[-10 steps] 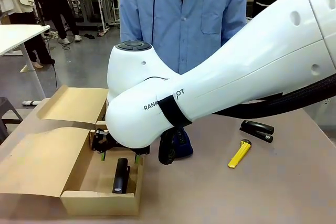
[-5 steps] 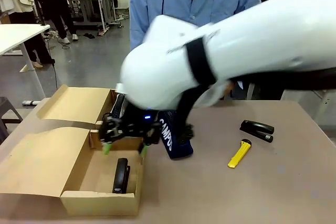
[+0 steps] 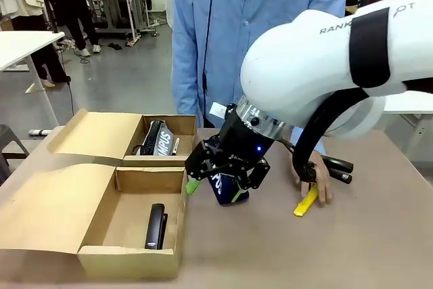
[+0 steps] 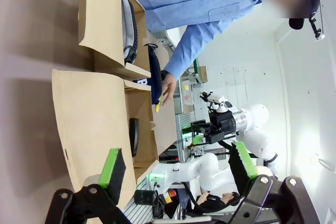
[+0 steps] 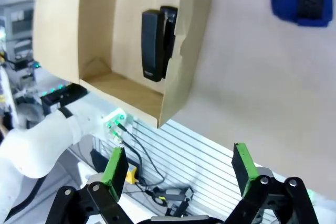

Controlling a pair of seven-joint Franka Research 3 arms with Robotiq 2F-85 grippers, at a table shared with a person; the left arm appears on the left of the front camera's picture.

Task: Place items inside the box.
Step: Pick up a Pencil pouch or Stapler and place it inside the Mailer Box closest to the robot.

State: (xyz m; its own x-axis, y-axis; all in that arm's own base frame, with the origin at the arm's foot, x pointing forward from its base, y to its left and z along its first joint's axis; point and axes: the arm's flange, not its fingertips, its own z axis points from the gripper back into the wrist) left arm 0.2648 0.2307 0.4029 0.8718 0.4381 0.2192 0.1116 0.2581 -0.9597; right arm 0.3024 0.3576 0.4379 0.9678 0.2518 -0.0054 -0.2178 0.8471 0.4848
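Cardboard box (image 3: 128,262) sits open on the left of the tabletop (image 3: 304,255), with a black stapler (image 3: 156,226) lying in its near compartment. The far compartment holds a dark lettered pouch (image 3: 162,139) and a pen (image 3: 176,145) beside it. My right hand (image 3: 215,191) hangs just right of the box, jaws spread wide and empty, the navy pouch (image 3: 223,193) right behind it on the tabletop. Further right lies the yellow knife (image 3: 306,201), the person's hand (image 3: 314,179) resting at its far end, next to a second stapler (image 3: 333,167). My left hand (image 4: 177,167) is wide open too, holding nothing.
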